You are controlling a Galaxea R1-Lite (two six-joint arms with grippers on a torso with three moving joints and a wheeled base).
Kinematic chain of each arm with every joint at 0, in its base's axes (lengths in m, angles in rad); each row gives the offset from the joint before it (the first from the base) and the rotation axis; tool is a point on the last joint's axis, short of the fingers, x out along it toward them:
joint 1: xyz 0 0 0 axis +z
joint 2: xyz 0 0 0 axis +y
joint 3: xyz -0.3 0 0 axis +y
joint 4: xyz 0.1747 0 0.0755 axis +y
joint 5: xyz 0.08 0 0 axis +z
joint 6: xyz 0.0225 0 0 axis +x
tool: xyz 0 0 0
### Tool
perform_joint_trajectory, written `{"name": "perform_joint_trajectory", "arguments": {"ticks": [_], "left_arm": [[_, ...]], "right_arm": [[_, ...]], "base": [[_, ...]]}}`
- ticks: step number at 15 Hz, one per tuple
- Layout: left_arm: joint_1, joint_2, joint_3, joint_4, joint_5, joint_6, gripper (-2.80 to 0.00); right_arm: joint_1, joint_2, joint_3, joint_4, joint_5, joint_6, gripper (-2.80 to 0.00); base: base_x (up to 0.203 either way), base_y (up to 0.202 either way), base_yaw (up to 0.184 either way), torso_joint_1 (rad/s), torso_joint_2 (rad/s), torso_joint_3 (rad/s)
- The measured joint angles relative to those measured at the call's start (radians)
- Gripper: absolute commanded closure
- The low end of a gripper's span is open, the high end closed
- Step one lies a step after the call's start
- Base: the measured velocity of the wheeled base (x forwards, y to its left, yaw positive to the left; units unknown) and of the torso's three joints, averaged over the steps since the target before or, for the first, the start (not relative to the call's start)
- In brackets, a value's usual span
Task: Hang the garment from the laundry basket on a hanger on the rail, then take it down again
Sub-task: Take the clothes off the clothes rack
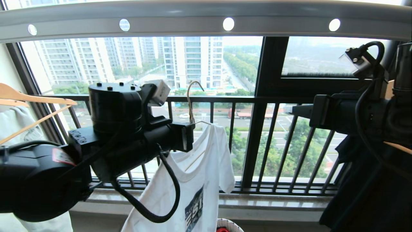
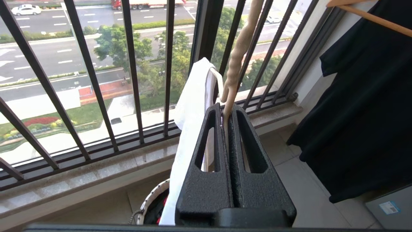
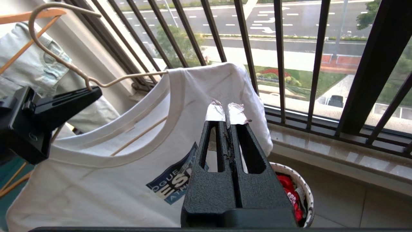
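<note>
- While a wooden hanger with a pale garment sits at the far left of the head view, the left gripper reaches out from the left arm and is clamped on the neck of the white shirt's wire hanger, just under its long hook.
- Seen from the left wrist, both black fingers are pressed together with the twisted cream stem between them.
- Hanging from that hanger, the garment droops below the left gripper, logo facing the robot; one shoulder sits on the wire arm, the other side sags lower.
- Above everything, the rail spans the head view; the hook is below it and not on it.
- Under the shirt's hem, the laundry basket stands on the floor by the window sill, with a red garment inside.
- Further right, the right gripper hovers near the shirt's sleeve, its foil-tipped fingers pinched together on nothing.
- At the far right hangs a black shirt.
</note>
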State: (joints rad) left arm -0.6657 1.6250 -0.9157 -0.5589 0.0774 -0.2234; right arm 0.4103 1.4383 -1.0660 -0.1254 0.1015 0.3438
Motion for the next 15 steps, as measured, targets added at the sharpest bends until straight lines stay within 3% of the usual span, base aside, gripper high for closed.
{"name": "perform_joint_trajectory", "arguments": {"ticks": [3,5,12,13,15], "left_arm": [[0.006,0.087,-0.029,-0.067,0.014,0.016,0.0],[0.002,0.12,-0.026,-0.152,0.063,0.021,0.0],[-0.032,0.168,-0.011,-0.216,0.1,-0.007,0.0],[-0.033,0.173,-0.01,-0.217,0.101,-0.008,0.0],[-0.035,0.18,-0.01,-0.217,0.11,-0.008,0.0]], "right_arm": [[-0.002,0.127,-0.045,-0.011,0.001,0.01,0.0],[0.003,0.204,-0.053,-0.026,0.0,0.019,0.0],[0.02,0.344,-0.056,-0.1,-0.014,0.091,0.0],[0.022,0.369,-0.056,-0.128,-0.033,0.096,-2.69],[0.042,0.408,-0.048,-0.173,-0.081,0.1,-2.8]], "base": [[0.0,0.0,0.0,0.0,0.0,0.0],[0.0,0.0,0.0,0.0,0.0,0.0],[0.0,0.0,0.0,0.0,0.0,0.0],[0.0,0.0,0.0,0.0,0.0,0.0],[0.0,0.0,0.0,0.0,0.0,0.0]]}}
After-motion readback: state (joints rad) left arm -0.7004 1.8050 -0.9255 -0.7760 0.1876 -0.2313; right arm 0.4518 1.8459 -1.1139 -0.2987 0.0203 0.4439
